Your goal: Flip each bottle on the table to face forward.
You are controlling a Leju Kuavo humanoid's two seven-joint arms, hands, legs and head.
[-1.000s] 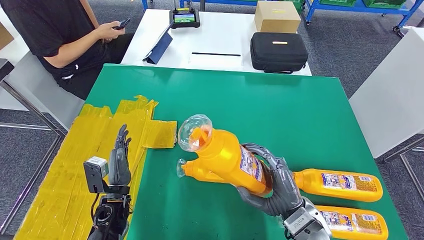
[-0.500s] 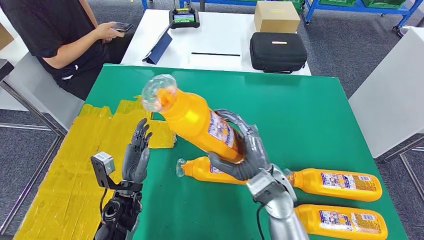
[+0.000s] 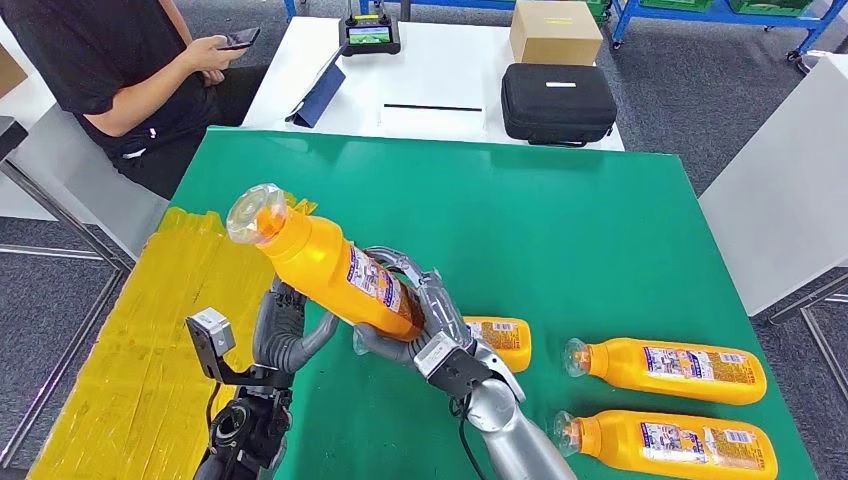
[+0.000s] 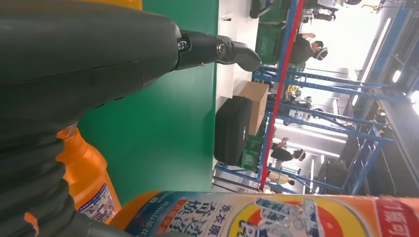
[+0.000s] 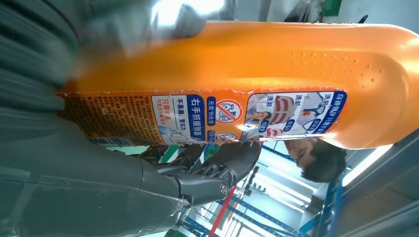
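My right hand (image 3: 425,325) grips an orange bottle (image 3: 325,265) around its labelled body and holds it tilted above the green table (image 3: 560,220), with the clear cap (image 3: 255,210) pointing up and to the left. In the right wrist view the bottle (image 5: 247,64) is close, with dark fingers (image 5: 212,168) wrapped around it. My left hand (image 3: 290,330) is raised just under the bottle with its fingers apart; contact is unclear. In the left wrist view the label (image 4: 276,217) lies beside the spread fingers (image 4: 217,49). Three more orange bottles lie on the table: one (image 3: 500,342) behind my right hand, two (image 3: 670,368) (image 3: 670,440) at the right.
Crumpled yellow sheeting (image 3: 150,330) covers the table's left edge. A seated person (image 3: 110,70) holds a phone at the far left. Behind, a white table (image 3: 430,70) carries a black case (image 3: 557,100), a cardboard box (image 3: 553,30) and a controller (image 3: 368,35).
My right hand has carried the bottle up and leftward across the table. My left hand has risen towards it. The bottle lying behind is now mostly hidden.
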